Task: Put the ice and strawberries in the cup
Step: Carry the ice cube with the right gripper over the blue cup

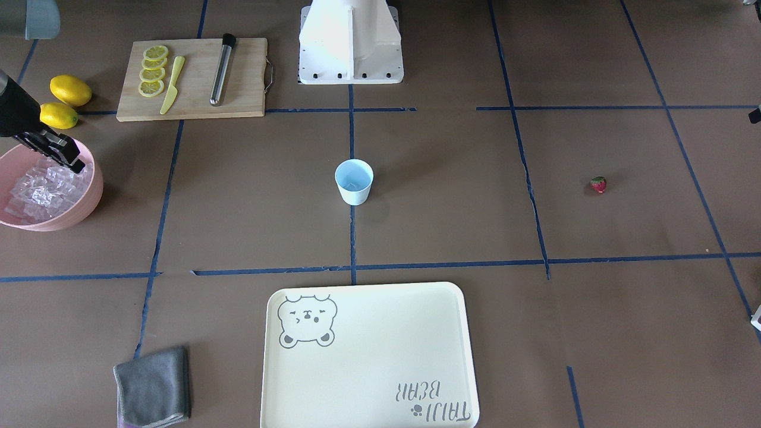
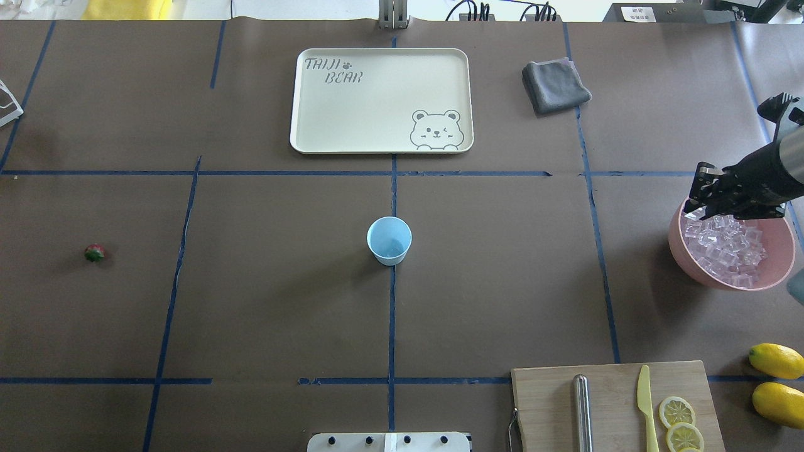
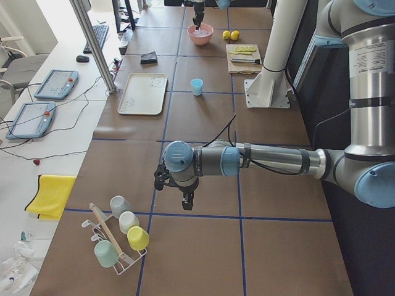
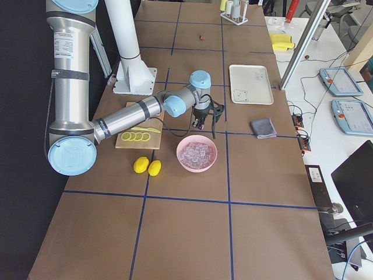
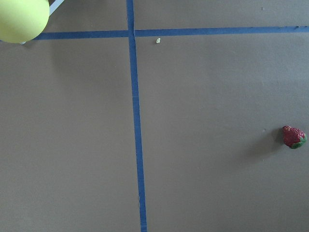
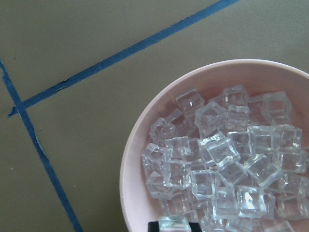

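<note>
**Q:** Right claw (image 1: 70, 159) status?

**A:** It appears clamped on one piece of ice (image 6: 174, 224) just inside the bowl (image 6: 128, 183) rim. The rest of the ice lies heaped below.

**Q:** Procedure?

**A:** Lift clear of the rim with steady grip pressure, since ice likely slips. Carry it to the cup (image 2: 389, 240), upright mid-table and well apart. Centre over the mouth and release low.

**Q:** Strawberry (image 2: 95, 252)?

**A:** It lies alone on the table (image 2: 251, 282), far beyond the cup. The left claw (image 3: 186, 200) hangs over that side. Whether it is released or clenched, I cannot tell.
</note>
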Available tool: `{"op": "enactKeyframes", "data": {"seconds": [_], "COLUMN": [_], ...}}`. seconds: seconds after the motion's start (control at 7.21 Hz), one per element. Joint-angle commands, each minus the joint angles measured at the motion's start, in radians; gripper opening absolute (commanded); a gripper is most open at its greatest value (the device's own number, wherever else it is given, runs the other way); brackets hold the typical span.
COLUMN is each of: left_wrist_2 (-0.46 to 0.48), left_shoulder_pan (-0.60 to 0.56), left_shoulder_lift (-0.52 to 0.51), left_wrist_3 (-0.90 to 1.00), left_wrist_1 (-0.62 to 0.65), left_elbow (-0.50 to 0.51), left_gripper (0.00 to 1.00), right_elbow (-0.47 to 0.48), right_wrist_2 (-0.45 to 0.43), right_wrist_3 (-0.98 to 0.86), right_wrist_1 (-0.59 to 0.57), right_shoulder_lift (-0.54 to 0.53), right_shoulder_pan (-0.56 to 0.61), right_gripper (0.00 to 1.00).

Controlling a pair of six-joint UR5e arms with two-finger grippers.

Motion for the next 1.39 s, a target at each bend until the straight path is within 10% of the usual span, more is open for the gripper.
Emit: {"op": "enactKeyframes", "data": {"seconds": [0.0,0.55,1.25], "left_wrist_2": [0.000,0.000,0.000], "left_shoulder_pan": [0.000,0.000,0.000], "left_shoulder_lift": [0.001,0.001,0.001], "left_wrist_3": [0.000,0.000,0.000], "left_wrist_1": [0.000,0.000,0.000], "left_elbow": [-0.001,0.002,-0.001], "left_gripper": [1.00,1.00,1.00], "right_elbow": [0.022,-0.126,-0.295], "right_wrist_2": [0.000,-0.173,-0.273], "right_wrist_3": [0.209,0.512,0.546], "right_wrist_1": [-0.037,-0.107,-0.098], "right_shoulder_lift": [0.173,0.571,0.724], "right_shoulder_pan": [-0.122,-0.372,-0.476], "right_gripper": [0.05,0.05,0.06]}}
